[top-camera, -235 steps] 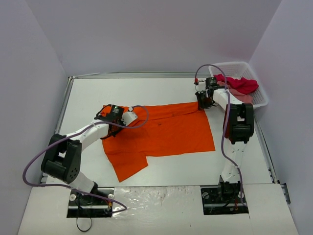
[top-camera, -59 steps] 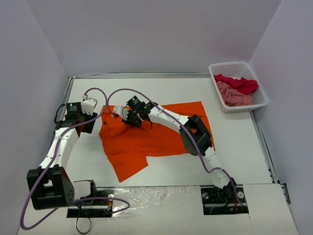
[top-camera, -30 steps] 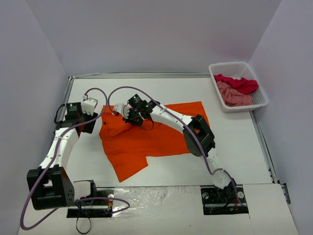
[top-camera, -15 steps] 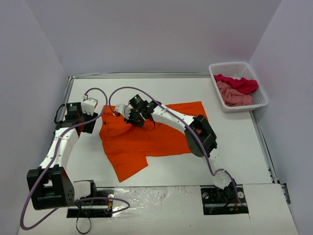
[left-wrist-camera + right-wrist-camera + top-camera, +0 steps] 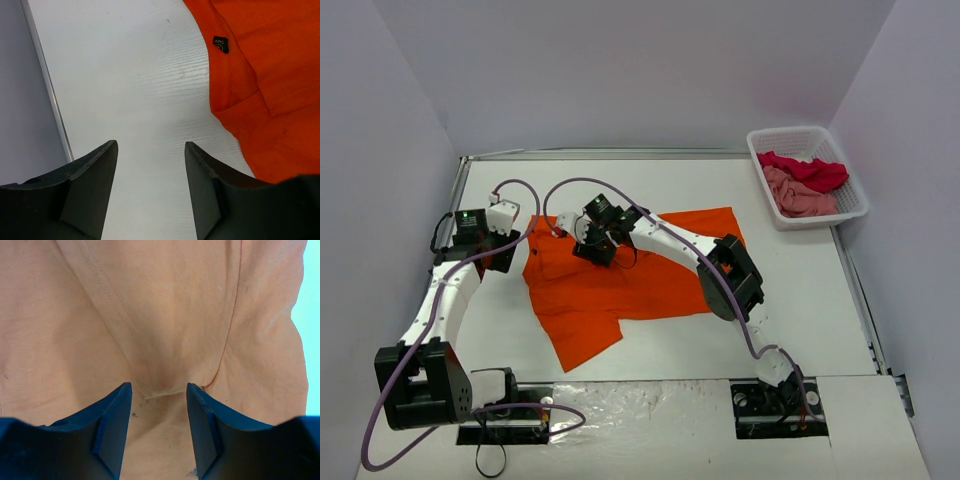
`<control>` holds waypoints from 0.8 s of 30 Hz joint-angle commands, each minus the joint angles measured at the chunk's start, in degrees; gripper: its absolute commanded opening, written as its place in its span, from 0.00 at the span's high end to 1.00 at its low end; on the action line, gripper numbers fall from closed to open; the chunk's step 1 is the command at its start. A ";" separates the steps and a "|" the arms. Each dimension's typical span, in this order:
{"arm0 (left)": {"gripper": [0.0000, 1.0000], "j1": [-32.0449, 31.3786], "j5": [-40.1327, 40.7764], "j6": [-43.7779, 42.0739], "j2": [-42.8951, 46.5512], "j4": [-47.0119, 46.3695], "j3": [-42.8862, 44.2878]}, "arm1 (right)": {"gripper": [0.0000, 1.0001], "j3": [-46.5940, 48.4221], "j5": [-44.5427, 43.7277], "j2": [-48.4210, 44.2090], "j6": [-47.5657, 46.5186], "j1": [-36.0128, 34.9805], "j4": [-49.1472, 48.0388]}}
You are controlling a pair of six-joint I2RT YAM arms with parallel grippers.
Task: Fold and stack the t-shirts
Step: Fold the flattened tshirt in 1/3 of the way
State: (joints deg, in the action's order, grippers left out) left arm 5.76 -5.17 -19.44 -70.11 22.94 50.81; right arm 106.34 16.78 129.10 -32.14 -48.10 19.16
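Right tool (image 5: 593,250) just let go: jaws parted over the orange t-shirt (image 5: 650,278) on the bench (image 5: 650,190), sleeve fold probably laid. Left tool (image 5: 150,146) gapes empty left of collar (image 5: 223,75), parked clear of cloth.

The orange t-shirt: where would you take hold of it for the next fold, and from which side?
Take the orange t-shirt probably by the sleeve that juts toward the arm bases: pinch its free end from above, coming in from the near side. It lies flat with bare table around it, and the left tool is open and empty.
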 commanded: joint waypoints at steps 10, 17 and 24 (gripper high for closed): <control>0.45 0.31 -2.30 0.46 3.84 0.27 0.26 | 0.60 -2.54 -6.66 -13.68 2.87 5.01 2.64; 0.45 -0.04 -3.09 0.46 3.57 0.35 0.26 | 0.60 -5.62 -11.40 -18.53 6.39 13.37 2.73; 0.45 -0.84 -3.18 0.72 3.57 -0.26 0.35 | 0.61 -8.60 -13.96 -19.76 7.18 22.16 2.64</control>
State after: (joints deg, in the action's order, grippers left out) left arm 5.34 -7.68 -19.35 -67.51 22.96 50.81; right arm 99.46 5.17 110.98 -26.11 -27.81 20.38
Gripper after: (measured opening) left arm 0.549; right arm 0.395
